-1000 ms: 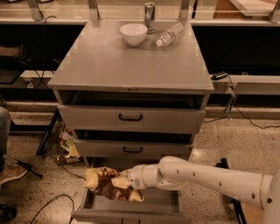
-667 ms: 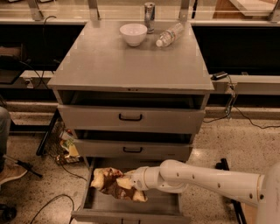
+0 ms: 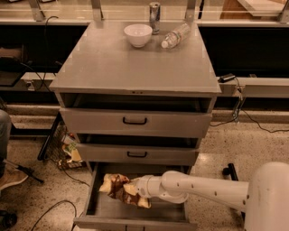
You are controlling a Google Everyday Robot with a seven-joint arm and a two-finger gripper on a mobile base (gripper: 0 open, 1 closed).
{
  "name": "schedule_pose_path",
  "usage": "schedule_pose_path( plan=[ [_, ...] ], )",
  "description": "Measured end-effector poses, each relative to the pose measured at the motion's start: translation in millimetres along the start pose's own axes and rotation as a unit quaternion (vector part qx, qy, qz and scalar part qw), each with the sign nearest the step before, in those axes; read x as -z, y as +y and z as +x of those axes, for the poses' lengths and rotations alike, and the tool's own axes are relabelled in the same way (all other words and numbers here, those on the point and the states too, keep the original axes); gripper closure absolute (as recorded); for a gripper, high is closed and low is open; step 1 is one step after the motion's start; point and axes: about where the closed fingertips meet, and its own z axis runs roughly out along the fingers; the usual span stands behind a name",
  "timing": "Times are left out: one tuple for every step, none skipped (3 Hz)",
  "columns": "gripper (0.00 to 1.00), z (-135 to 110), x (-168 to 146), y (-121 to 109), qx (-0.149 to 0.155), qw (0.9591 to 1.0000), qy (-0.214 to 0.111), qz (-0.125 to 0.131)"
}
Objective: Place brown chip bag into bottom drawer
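I see a white bowl (image 3: 137, 34), a can (image 3: 154, 11) and a toppled bottle (image 3: 176, 36) on the far cabinet top (image 3: 135, 72). Two upper drawers (image 3: 135, 121) overhang the pulled-out bottom drawer (image 3: 168, 210). My gripper (image 3: 135, 187), reaching from the right, clasps the brown chip bag (image 3: 116, 186) over the drawer's left half. The bag is crumpled and dark with yellow ends.

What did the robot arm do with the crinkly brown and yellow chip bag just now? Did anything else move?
The gripper carried the crinkly brown chip bag slightly right and down, from over the left edge of the open grey bottom drawer to above its floor. It kept hold of the bag. The white bowl, clear plastic bottle and two upper grey drawers stayed put.
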Motion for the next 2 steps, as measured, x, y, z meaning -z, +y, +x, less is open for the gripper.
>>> schedule_pose_path(
  plan=[
    [0.73,12.1,-49.0,-11.8,-0.010,0.9998,0.003,-0.019],
    [0.50,13.8,-72.8,-14.9,-0.016,0.9993,-0.001,-0.033]
  ],
)
